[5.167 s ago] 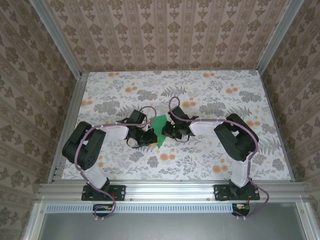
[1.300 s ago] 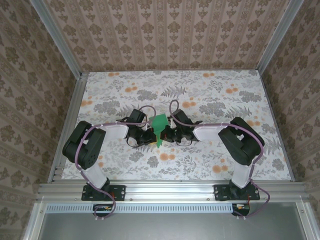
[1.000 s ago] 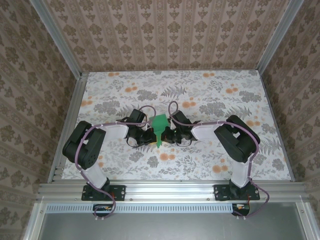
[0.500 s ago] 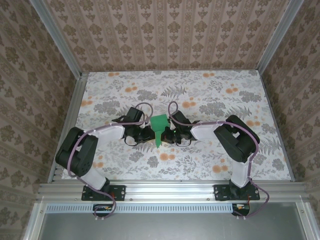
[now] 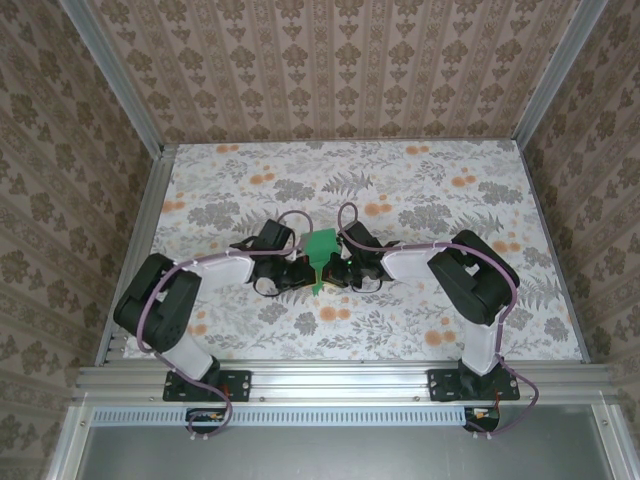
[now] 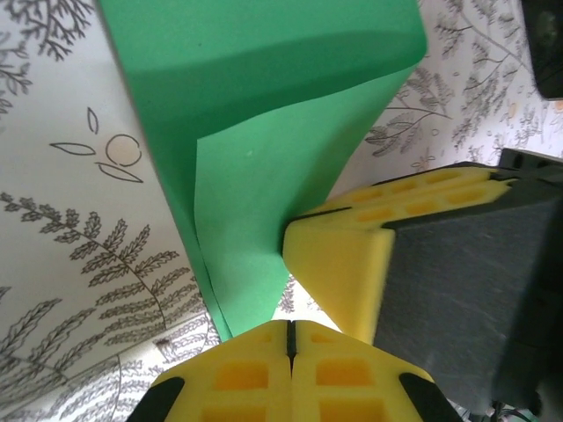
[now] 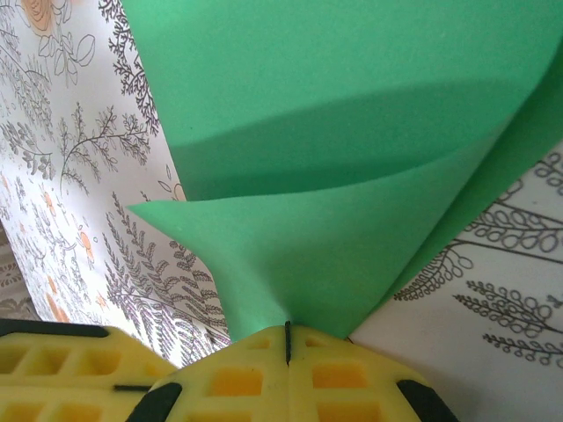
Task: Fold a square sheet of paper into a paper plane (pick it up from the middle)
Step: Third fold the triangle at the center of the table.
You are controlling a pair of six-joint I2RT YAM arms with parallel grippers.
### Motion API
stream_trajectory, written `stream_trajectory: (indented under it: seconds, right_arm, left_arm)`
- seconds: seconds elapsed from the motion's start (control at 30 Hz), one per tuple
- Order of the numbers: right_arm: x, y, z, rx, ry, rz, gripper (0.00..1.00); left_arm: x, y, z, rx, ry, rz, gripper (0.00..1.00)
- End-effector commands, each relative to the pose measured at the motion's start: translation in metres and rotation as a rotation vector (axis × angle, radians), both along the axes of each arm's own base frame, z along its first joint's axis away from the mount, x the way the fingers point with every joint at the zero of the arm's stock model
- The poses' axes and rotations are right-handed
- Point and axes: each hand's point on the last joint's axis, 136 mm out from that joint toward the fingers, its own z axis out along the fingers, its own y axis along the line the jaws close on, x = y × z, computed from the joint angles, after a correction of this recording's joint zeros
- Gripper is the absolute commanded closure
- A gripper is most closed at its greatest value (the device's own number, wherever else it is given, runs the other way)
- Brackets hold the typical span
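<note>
The green paper (image 5: 320, 248), folded with a narrow point toward the near side, stands raised between both grippers at the table's middle. My right gripper (image 7: 287, 327) is shut on the paper (image 7: 352, 237), whose layers fan up out of its closed jaws. From the left, my left gripper (image 6: 290, 327) has its jaws pressed together. The paper's pointed end (image 6: 255, 220) passes beside and behind its left finger, not visibly into the seam. A right finger (image 6: 343, 264) touches the paper just above. From the top, the left gripper (image 5: 303, 272) and the right gripper (image 5: 329, 271) nearly meet.
The floral tablecloth (image 5: 400, 190) stretches open to the far side and both flanks. Aluminium rails (image 5: 340, 378) run along the near edge, and patterned walls (image 5: 340, 70) close in the back and sides. Both arm elbows rise well out to either side of the paper.
The left arm drew back to the left half a second ago and has come in again to the paper's near point. The right gripper has kept its hold; the paper barely moved.
</note>
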Motion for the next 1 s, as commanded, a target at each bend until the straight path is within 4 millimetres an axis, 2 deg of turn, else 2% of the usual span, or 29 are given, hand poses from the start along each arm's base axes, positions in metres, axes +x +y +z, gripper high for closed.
stream_trajectory:
  seconds: [0.0,0.2,0.33,0.53,0.67,0.97]
  right_arm:
    - [-0.005,-0.012,-0.015,-0.076,0.049,-0.031,0.94]
    - [-0.002,-0.001,0.0,-0.021,0.0,0.031,0.93]
    - [0.004,0.008,0.021,0.031,-0.072,0.101,0.92]
    - [0.028,-0.01,0.045,0.026,-0.164,0.082,0.9]
    - [0.035,-0.017,0.041,-0.001,-0.17,0.107,0.89]
    - [0.038,-0.009,0.023,-0.009,-0.13,0.148,0.89]
  left_arm:
    - [-0.004,-0.006,-0.008,-0.008,0.034,-0.014,0.99]
    - [-0.004,0.005,-0.026,0.073,0.059,0.003,1.0]
    - [-0.007,0.012,-0.031,0.117,0.065,0.006,1.0]
    - [-0.008,0.018,-0.033,0.141,0.066,0.01,1.0]
    - [-0.008,0.017,-0.033,0.139,0.066,0.009,1.0]
    - [-0.008,0.017,-0.031,0.139,0.065,0.01,1.0]
